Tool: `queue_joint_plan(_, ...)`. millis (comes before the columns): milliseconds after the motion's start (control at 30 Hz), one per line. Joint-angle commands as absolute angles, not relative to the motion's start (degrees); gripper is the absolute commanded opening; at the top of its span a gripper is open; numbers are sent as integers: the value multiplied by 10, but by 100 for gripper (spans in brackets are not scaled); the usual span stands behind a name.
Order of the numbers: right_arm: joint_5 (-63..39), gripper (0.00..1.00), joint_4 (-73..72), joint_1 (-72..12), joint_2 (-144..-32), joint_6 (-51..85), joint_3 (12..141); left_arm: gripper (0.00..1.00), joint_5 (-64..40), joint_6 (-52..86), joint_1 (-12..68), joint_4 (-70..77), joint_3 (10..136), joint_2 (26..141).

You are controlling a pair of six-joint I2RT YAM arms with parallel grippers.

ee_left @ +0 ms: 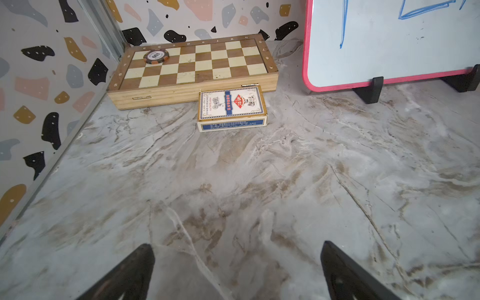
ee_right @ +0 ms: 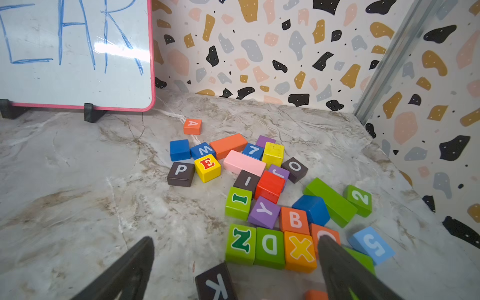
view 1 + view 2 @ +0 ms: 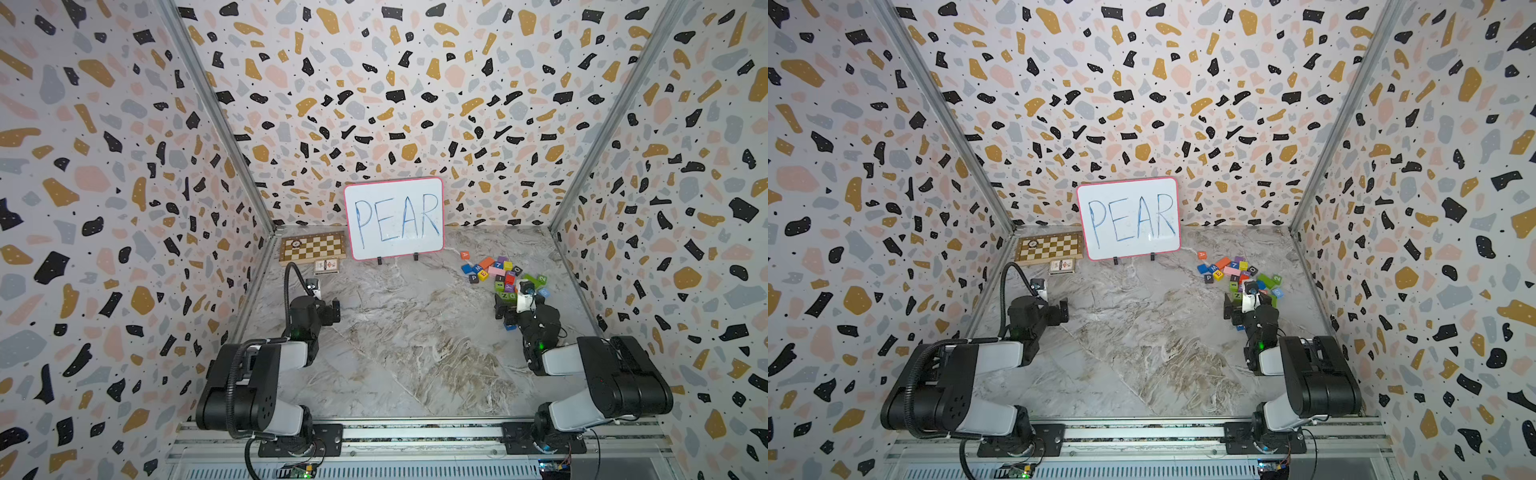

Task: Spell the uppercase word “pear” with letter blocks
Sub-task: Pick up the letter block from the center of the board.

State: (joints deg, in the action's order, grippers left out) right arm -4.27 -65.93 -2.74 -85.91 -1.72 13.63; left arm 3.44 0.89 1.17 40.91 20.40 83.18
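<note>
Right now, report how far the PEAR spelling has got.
Done: nothing, no row started. The P block, E block and A block lie at the pile's far end. In hand: nothing; the right jaws stand open over its near edge. Left: place all four; no R is readable.

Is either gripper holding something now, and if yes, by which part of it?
Nothing is held. The left gripper stands open over the table. The right gripper stands open, the black K block lying loose between its fingers.

Well ahead of the left hand (image 1: pixel 237 262), a card box (image 1: pixel 232 107) lies against a wooden chessboard (image 1: pixel 207 65) bearing a poker chip (image 1: pixel 156 56); a whiteboard (image 1: pixel 376 44) stands near it.
</note>
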Motion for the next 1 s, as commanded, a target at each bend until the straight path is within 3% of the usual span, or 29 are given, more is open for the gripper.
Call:
queue_joint_plan(0, -38, 99, -653, -29, -852, -15, 147, 99, 31, 11, 9, 438, 202, 813)
queue_joint_plan(967, -40, 99, -662, -28, -848, -15, 140, 99, 30, 11, 9, 443, 199, 809)
